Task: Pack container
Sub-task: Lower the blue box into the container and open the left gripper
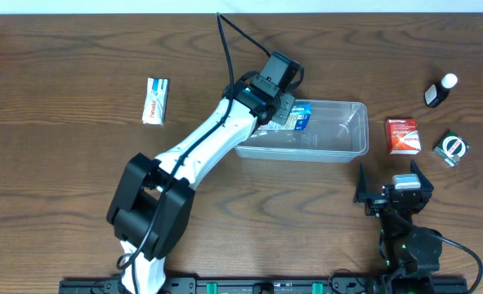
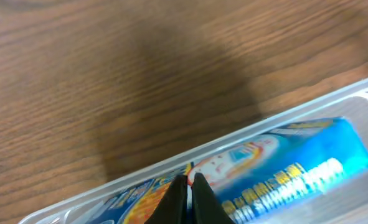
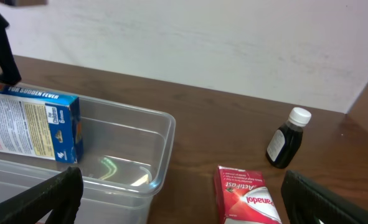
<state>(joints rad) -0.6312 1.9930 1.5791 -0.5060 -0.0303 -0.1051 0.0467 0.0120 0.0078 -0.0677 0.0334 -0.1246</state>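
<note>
The clear plastic container stands at the table's centre right; it also shows in the right wrist view and its rim in the left wrist view. A blue box is inside its left end, also seen in the left wrist view and the right wrist view. My left gripper reaches over the container's left end, its fingertips pressed almost together right at the blue box. My right gripper is open and empty, near the table's front right, facing the container.
A red Panadol box lies right of the container. A dark bottle with a white cap and a small green-and-white pack are at the far right. A white box lies at the left.
</note>
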